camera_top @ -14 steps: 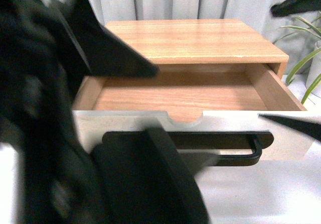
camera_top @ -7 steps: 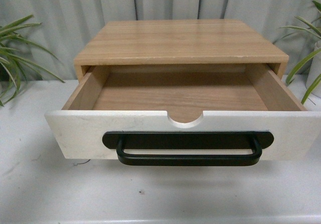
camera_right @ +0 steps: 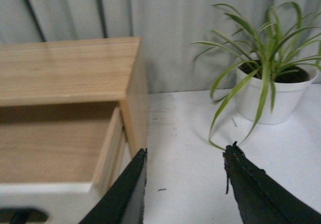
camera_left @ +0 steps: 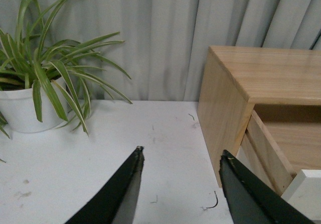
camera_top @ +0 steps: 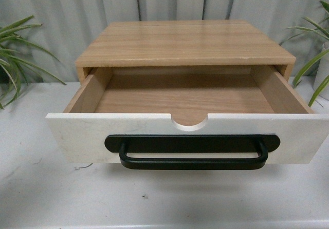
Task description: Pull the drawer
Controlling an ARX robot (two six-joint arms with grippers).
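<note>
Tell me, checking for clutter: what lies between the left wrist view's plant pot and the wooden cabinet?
Bare white table with tiny specks, seen in the left wrist view.

White-fronted drawer [camera_top: 187, 136] (black bar handle) pulled well out.

Left potted plant [camera_left: 46, 86] and right potted plant [camera_right: 271, 99], likely spider plants, flank the wooden cabinet [camera_top: 185, 41] on the white table [camera_top: 41, 188]; grey curtain [camera_top: 164, 0] behind.

the left gripper [camera_left: 180, 156] shows two matte black fingers [camera_left: 123, 189], flat wedges tapering to narrow tips in the lower part of the frame, the inner faces with a dull grey sheen. the right gripper [camera_right: 185, 151] has the same black tapered fingers [camera_right: 256, 189], one with a slightly ragged inner edge.
</note>
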